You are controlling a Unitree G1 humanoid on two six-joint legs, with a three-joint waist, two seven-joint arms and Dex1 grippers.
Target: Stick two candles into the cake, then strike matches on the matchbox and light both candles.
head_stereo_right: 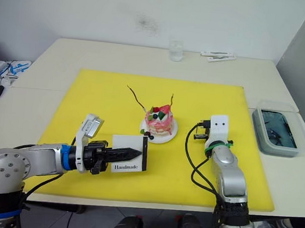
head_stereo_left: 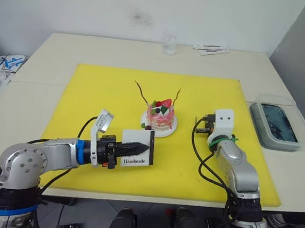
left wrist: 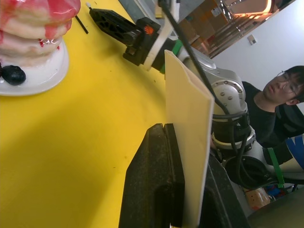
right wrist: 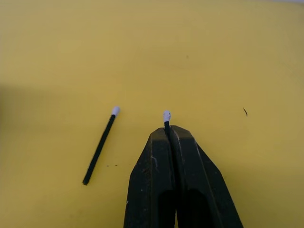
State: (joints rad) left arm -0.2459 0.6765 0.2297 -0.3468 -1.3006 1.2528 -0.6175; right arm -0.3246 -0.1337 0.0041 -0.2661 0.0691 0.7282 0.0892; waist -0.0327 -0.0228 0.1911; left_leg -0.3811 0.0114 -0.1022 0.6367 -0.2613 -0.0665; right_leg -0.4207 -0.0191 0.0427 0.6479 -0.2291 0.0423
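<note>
— Two candles (head_stereo_left: pixel 142 93) are already standing in the cake (head_stereo_left: pixel 160 116), mid-mat (head_stereo_left: pixel 90 95). What is the left gripper (head_stereo_left: pixel 139 145) doing?
— Clamping the matchbox (head_stereo_left: pixel 136 154) upright near the mat's front edge, left of the cake.
— And the right gripper (right wrist: pixel 167 129)?
— Pinching one match (right wrist: pixel 166 117) fully closed, only the pale head poking out; the spare match (right wrist: pixel 100 146) is lying just beside it.
— Any advice?
— Probably keep the box steady and drag the head firmly along its black strip.

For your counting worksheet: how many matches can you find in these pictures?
2. One match is pinched in the right gripper; the other match lies loose on the yellow mat beside it.
</note>
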